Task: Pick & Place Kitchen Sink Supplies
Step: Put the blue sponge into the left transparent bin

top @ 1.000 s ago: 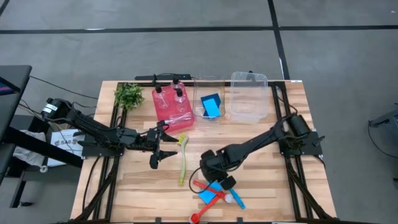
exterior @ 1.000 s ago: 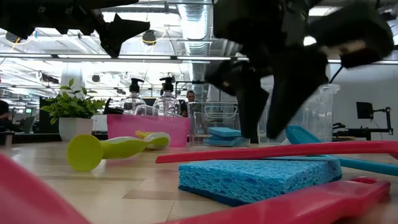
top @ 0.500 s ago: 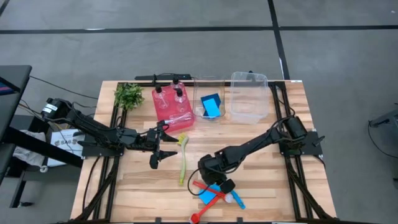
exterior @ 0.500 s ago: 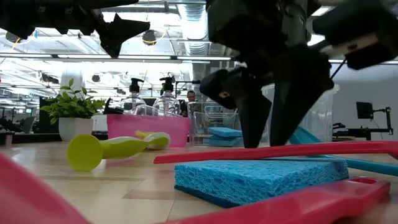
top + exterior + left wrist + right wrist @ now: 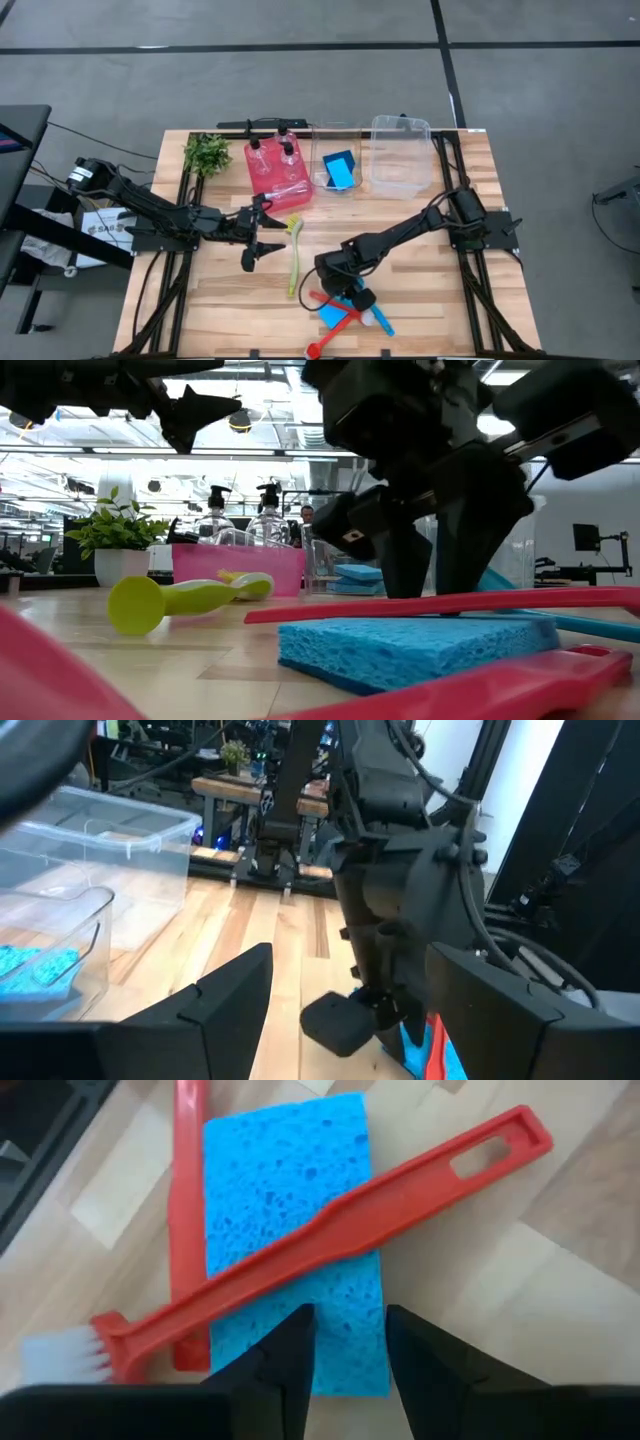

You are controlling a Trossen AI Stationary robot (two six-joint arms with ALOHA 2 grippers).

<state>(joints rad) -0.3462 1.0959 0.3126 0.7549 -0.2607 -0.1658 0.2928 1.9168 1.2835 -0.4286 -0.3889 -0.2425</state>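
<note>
Lower centre of the high view, we see the right gripper [image 5: 352,291] hemmed in — a red brush [image 5: 330,1245] lies across the blue sponge [image 5: 290,1200] (a second red handle [image 5: 186,1220] alongside). Bare table [image 5: 440,290] opens at lower right; the yellow-green brush [image 5: 294,255] bars the left.

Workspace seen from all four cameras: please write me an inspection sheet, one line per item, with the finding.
Surface: wooden table, bare at the front left.
Job's things: blue sponge under two crossed red brushes; yellow-green brush lying mid-table; three pump bottles in the red bin; two more sponges in the small clear bin.
Clutter: green plant; large clear bin, seemingly empty.
Grippers: right gripper open, straddling the top red brush over the sponge; left gripper open, above the table beside the yellow-green brush.
Cables: black cables off the left edge.
Surroundings: grey floor; a person in the background.
</note>
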